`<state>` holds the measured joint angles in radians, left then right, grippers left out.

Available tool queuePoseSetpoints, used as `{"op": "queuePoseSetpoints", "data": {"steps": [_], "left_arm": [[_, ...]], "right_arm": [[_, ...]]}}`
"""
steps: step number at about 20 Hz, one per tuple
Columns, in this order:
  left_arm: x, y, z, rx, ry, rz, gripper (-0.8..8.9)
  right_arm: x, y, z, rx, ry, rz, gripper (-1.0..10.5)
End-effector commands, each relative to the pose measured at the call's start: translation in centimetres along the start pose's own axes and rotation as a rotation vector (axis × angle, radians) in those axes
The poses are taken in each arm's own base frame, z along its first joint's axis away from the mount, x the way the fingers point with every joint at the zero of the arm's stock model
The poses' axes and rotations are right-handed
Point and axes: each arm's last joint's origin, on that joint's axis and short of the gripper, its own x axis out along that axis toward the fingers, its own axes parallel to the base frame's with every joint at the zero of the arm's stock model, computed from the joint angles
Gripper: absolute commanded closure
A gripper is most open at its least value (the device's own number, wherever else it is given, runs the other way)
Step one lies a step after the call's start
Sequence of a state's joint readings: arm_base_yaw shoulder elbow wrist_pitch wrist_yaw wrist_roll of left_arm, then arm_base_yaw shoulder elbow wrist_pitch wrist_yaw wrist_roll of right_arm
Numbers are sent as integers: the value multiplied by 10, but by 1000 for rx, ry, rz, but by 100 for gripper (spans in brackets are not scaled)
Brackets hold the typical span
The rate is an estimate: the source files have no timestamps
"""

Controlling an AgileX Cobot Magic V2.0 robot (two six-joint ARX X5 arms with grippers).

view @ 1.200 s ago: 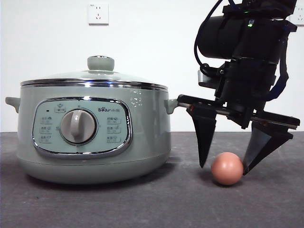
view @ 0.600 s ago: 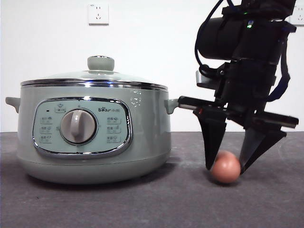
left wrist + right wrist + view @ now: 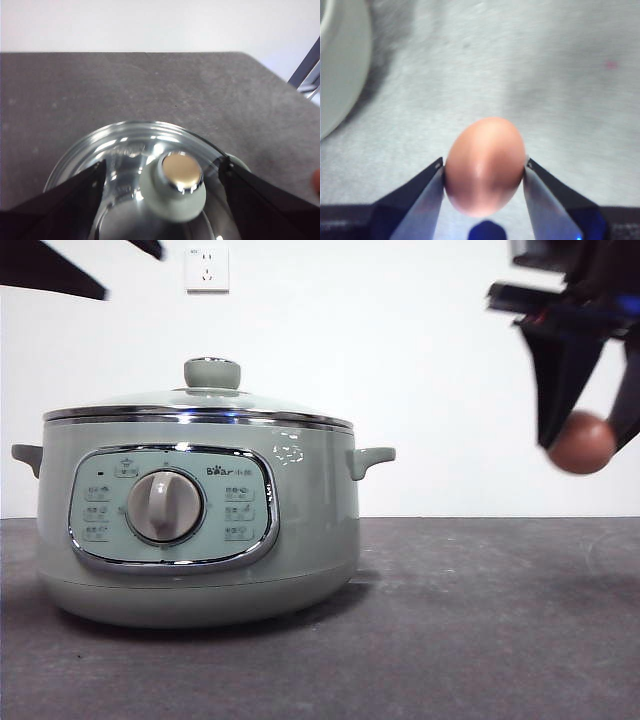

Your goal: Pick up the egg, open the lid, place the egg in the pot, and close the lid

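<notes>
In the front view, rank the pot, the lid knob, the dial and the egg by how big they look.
Largest to smallest:
1. pot
2. dial
3. egg, held in the right claw, and lid knob: these look alike, and the egg is blurred, so I won't rank them.

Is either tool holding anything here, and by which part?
The right tool grips the smooth reddish-brown egg across its sides, lifted off the table. The left tool holds nothing, open above the glass lid's pale green knob.
</notes>
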<state>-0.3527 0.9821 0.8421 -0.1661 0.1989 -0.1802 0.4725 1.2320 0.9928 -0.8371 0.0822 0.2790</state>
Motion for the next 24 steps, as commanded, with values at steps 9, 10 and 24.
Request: {"op": "queuePoseSetpoints", "data": {"steps": [9,10,24], "left_arm": [[71,-20,-19,168,137,20,431],[74,-21,-20,169,137,16,432],[82,-22,-28,199,177,10,822]], "right_arm": [[-24,-22,-4,35,-66,-31,958],[-24,-22,-4,36,-66,-31,958],[-24,-22,-3,37,-78,-28,958]]}}
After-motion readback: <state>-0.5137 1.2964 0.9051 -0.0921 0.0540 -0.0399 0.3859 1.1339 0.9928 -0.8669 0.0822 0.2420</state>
